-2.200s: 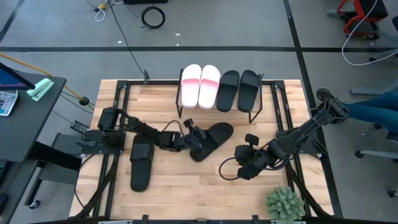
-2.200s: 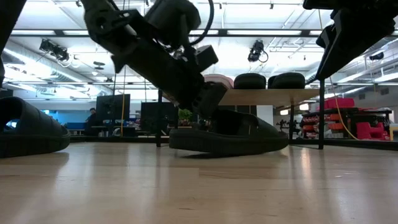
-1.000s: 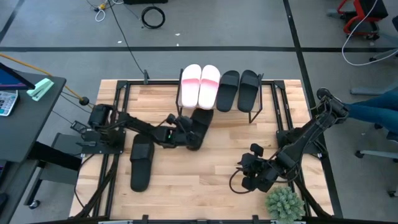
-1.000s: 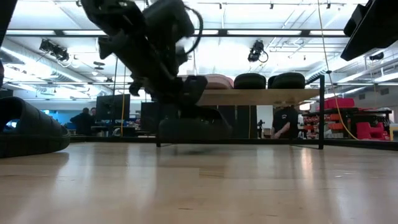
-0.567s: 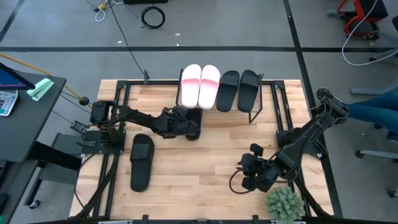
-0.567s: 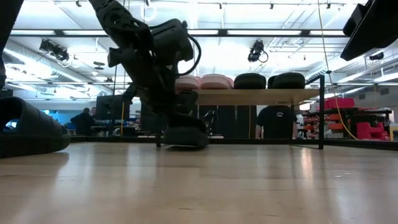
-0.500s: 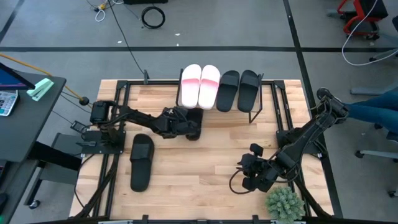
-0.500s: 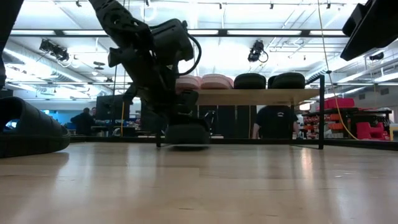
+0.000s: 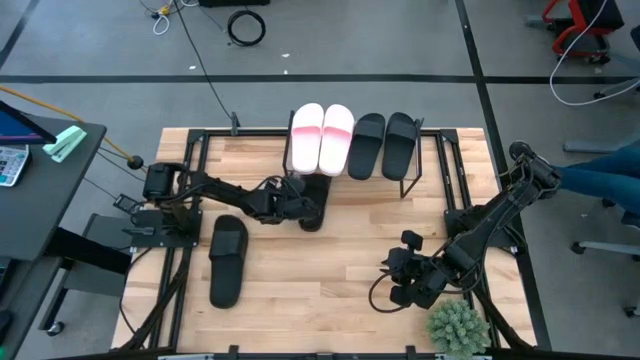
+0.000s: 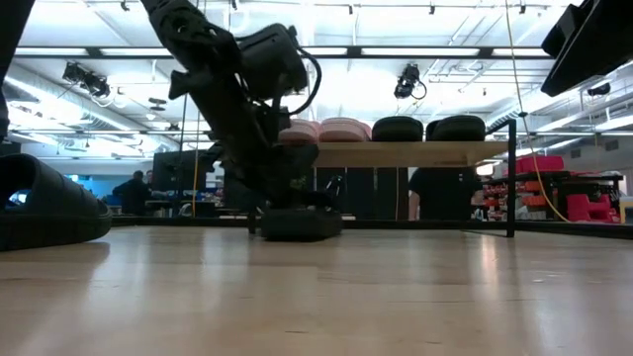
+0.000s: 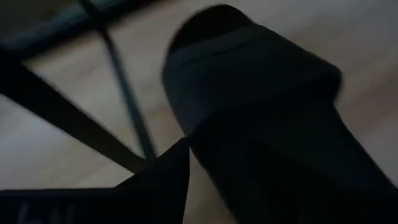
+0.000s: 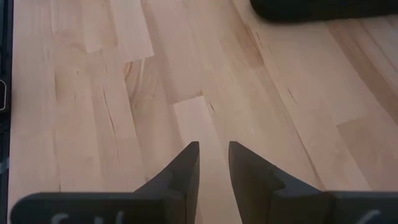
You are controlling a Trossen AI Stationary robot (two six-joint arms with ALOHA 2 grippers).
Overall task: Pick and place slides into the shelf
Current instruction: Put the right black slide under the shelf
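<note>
Now my left gripper (image 9: 296,205) at shelf (image 9: 412,180) lower tier, over black slide (image 9: 312,200) resting on counter (image 9: 330,260) under pink pair (image 9: 322,135). Left jaws: cannot tell. Right gripper (image 12: 212,163) parked near plant (image 9: 458,326), jaws slightly parted, empty. Last slide (image 9: 227,260) lies beside left arm: judge light, rubbery, flexible; best pinched across strap.

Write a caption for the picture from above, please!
Left claw sets a black slide under the shelf holding four slides; another black slide waits.
</note>
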